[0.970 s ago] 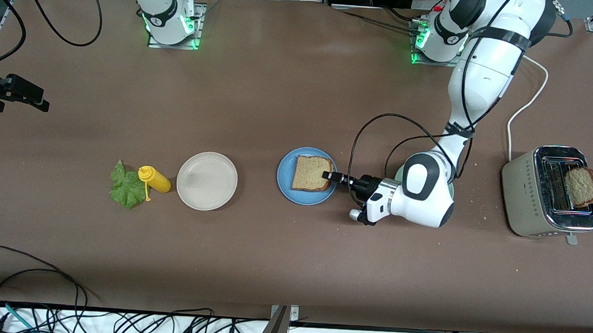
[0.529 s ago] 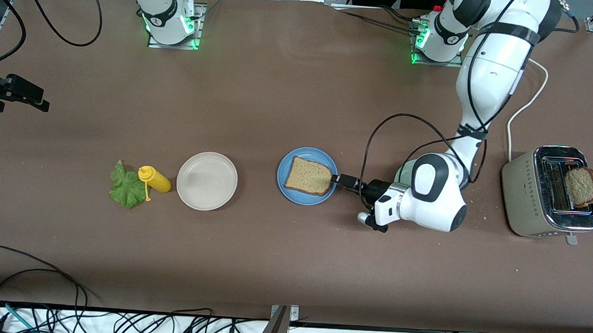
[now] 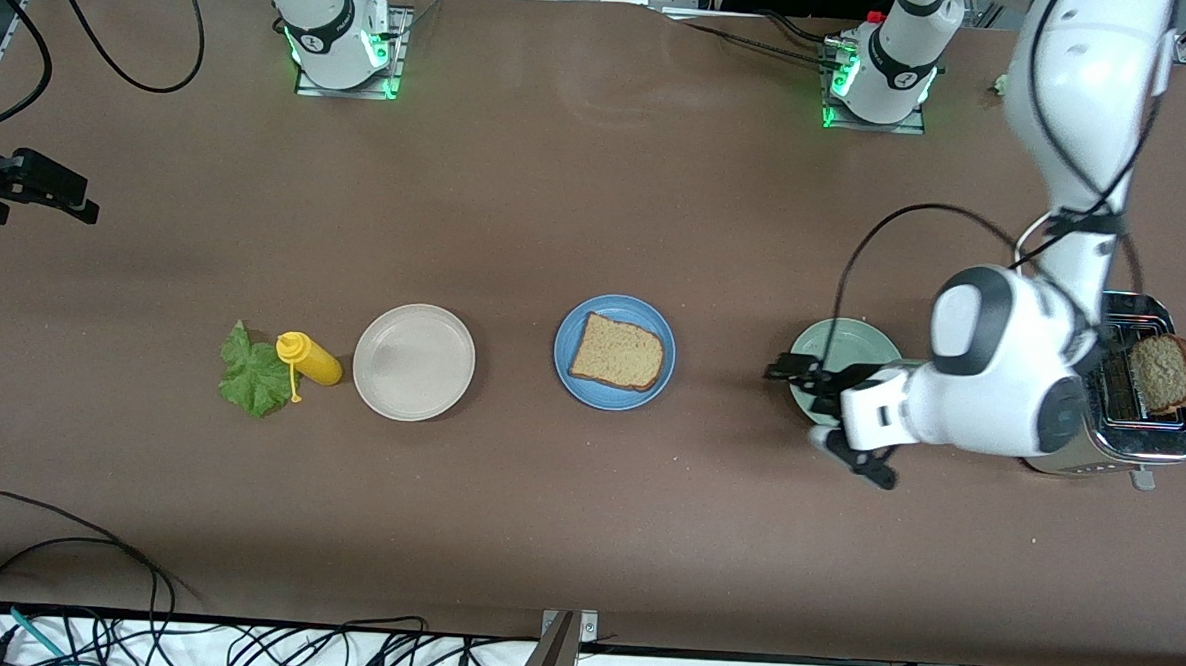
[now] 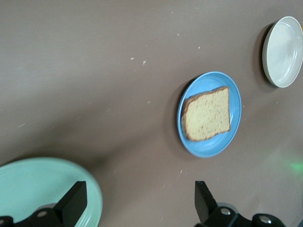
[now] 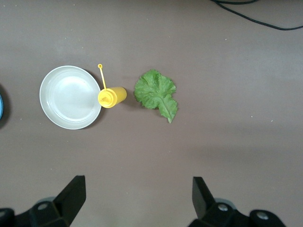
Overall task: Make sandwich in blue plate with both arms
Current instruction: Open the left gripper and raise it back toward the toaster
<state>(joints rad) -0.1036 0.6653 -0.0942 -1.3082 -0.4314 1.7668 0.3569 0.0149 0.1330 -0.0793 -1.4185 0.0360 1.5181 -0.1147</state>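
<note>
Table [image 3: 544,531]: brown surface, carrying all items listed below.

Left arm [image 3: 1083,114]: reaching from its base down toward the toaster end of the table.

Toaster [image 3: 1061,393]: metallic, at the left arm's end of the table, well apart from the blue plate; one bread slice [image 3: 1162,372] standing in its slot.

Right arm [image 3: 317,11]: only the base section and the gripper's fingers visible in the front view; waiting.

Beige-white plate [image 3: 414,361]: beside the blue plate, toward the right arm's end of the table, apart from it.

Blue plate [image 3: 576,382]: near the table's middle, landmark for all positions here. One brown bread slice [image 3: 617,353] lying flat in it, slightly turned. Single slice only, with no lettuce or second slice on it.

Mint-green plate [image 3: 833,341]: beside the blue plate, toward the left arm's end of the table, apart from it.

Left gripper [image 4: 139,201]: over the mint-green plate's edge facing the blue plate, well clear of the bread. Fingers [image 4: 75,201] spread wide, released, holding nothing.

Right gripper [image 5: 137,198]: high over the table, fingers [image 5: 73,194] spread wide, empty.

Lettuce leaf [image 3: 251,373]: on the table, farther from the blue plate than the beige-white plate.

Yellow squeeze bottle [image 3: 310,359]: lying on its side between the lettuce leaf and the beige-white plate, just beside the leaf.
</note>
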